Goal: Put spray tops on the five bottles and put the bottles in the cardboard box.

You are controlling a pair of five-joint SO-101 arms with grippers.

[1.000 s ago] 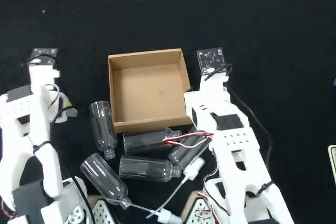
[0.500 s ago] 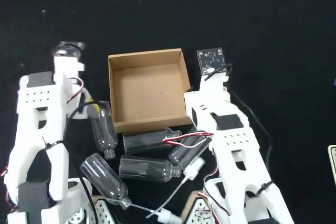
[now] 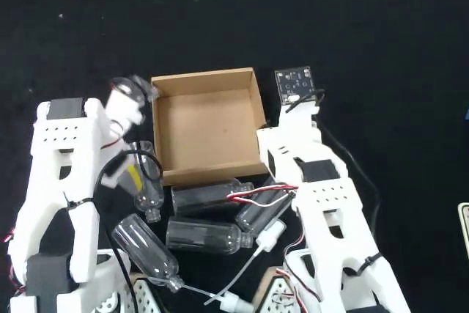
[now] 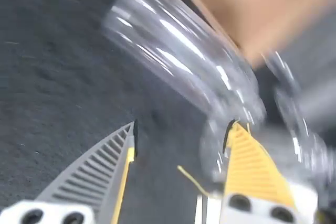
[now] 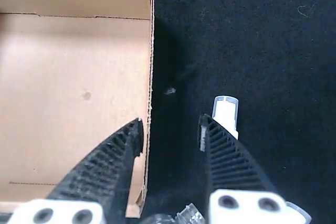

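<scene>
The left gripper [image 4: 182,127] hangs with its fingers wide apart and nothing clamped. It is by the body of a clear bottle [image 3: 145,179] that lies just off the left-front corner of the cardboard box [image 3: 209,126]. The wrist view is blurred, so contact cannot be told. The right gripper [image 5: 170,124] is also spread and holds nothing. It sits by the box's right wall, whose top edge runs between its fingers in the wrist view. A small white cap [image 5: 226,109] lies on the cloth just outside that wall.

The black table [image 3: 352,34] stretches wide behind the box and to its right. The strip in front of the box, between the two arms, is crowded.

The bottles are clear plastic, on their sides, necks uncapped. There are five:
- the corner one;
- a second bottle [image 3: 209,196] just beside the box's front wall;
- a third bottle [image 3: 260,214], partly under the right arm off the front-right corner;
- a fourth bottle [image 3: 205,234] farther in front;
- a fifth bottle [image 3: 146,248] farthest out, to the left-front.

Two white spray tops with thin dip tubes lie beside the bottles: one spray top [image 3: 270,238] and another spray top [image 3: 236,303].
</scene>
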